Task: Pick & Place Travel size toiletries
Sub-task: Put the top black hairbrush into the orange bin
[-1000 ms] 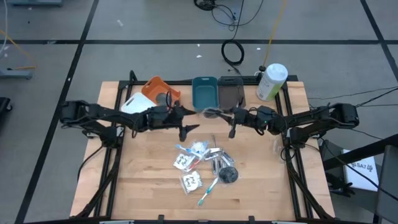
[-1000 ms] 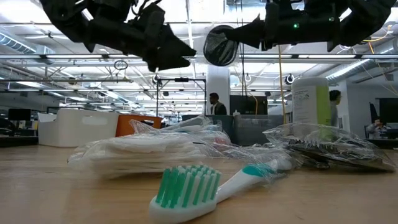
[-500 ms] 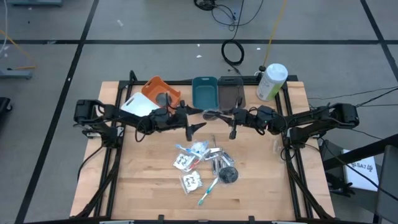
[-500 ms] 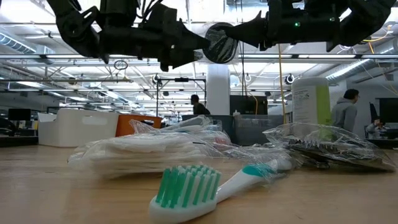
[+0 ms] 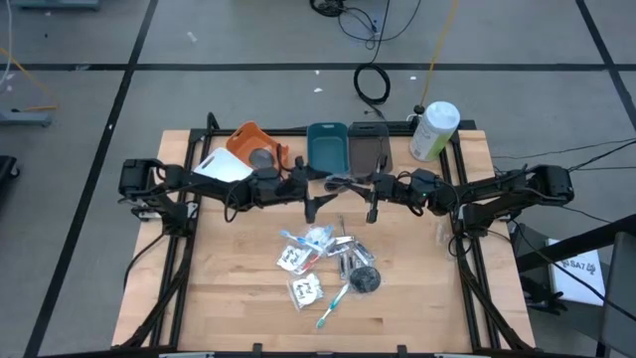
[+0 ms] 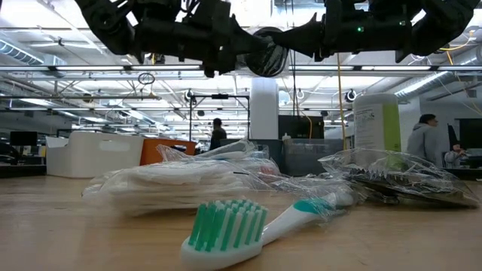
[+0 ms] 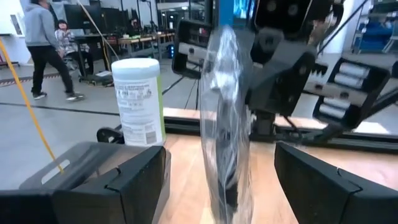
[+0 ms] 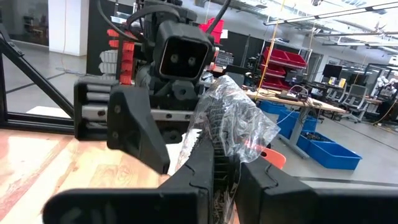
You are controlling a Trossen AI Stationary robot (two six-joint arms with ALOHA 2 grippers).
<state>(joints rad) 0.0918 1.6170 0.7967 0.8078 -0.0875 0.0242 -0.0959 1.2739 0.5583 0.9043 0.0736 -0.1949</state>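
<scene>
Crinkled clear wrap around a dark disc (image 8: 231,138) stands pinched on edge in the right gripper (image 5: 350,183), held in the air above the table. The left gripper (image 5: 316,199) faces it with fingers spread wide either side of the packet, apparently ready to take it. The high and low views show the remaining toiletries (image 5: 328,261) lying below and nearer than both grippers.

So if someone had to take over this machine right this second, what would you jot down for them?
Right gripper: jaws shut on a clear-wrapped dark disc, held in the air near the bins.
Left gripper: jaws open on either side of that same packet, not yet closed on it.
Pile of toiletries lies mid-table: toothbrush, white packets, tubes, another disc.
Teal bin and grey bin look empty; one round dark thing sits in the orange bin.
Left: nearly everything.
</scene>
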